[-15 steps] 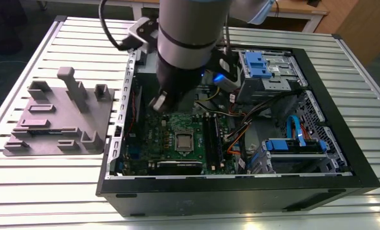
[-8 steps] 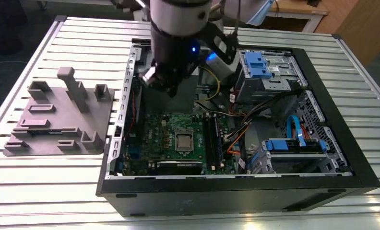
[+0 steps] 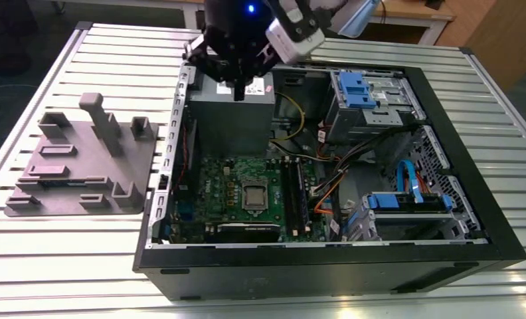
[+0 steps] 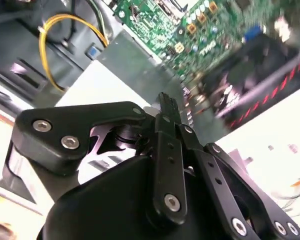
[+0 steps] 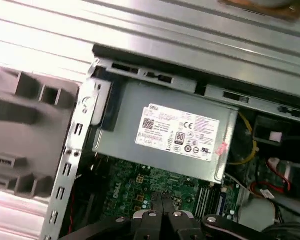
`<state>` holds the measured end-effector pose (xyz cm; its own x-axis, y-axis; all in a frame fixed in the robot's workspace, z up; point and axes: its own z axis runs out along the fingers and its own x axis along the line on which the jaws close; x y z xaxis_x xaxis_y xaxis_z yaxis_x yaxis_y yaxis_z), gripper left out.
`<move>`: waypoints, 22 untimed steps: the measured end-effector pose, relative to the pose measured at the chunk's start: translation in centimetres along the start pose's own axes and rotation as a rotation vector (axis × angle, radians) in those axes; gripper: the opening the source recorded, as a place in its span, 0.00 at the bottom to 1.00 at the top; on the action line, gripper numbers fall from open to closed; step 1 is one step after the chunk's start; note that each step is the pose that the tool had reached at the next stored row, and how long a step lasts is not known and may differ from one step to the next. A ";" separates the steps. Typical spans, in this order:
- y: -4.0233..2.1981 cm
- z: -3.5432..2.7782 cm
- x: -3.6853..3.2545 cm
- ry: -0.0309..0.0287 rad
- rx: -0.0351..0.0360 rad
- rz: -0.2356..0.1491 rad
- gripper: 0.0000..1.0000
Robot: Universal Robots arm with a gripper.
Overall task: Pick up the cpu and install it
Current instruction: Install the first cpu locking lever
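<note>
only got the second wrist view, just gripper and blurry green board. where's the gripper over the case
observer: in the exterior view the gripper hangs above the grey power supply, at the end of the open case toward the top of that view, not over the socket.
operator: anything in the fingers
observer: in the first wrist view the fingers are closed together, with nothing showing between them.
operator: so where's the cpu
observer: the exterior view shows a silvery square in the middle of the motherboard. I can't tell whether that is the chip or the socket frame.
</note>
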<state>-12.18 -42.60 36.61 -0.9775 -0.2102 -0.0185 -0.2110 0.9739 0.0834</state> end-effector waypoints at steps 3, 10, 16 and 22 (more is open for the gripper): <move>1.05 -0.93 -0.17 -0.0080 0.0168 0.105 0.11; 2.58 -2.25 -0.52 -0.0214 0.0407 0.258 0.11; 2.86 -2.48 -0.60 -0.0244 0.0450 0.287 0.11; 2.86 -2.48 -0.60 -0.0244 0.0450 0.287 0.11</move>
<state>-12.20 -39.89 39.33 -0.9968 0.0762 -0.0244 0.0751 0.9962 0.0444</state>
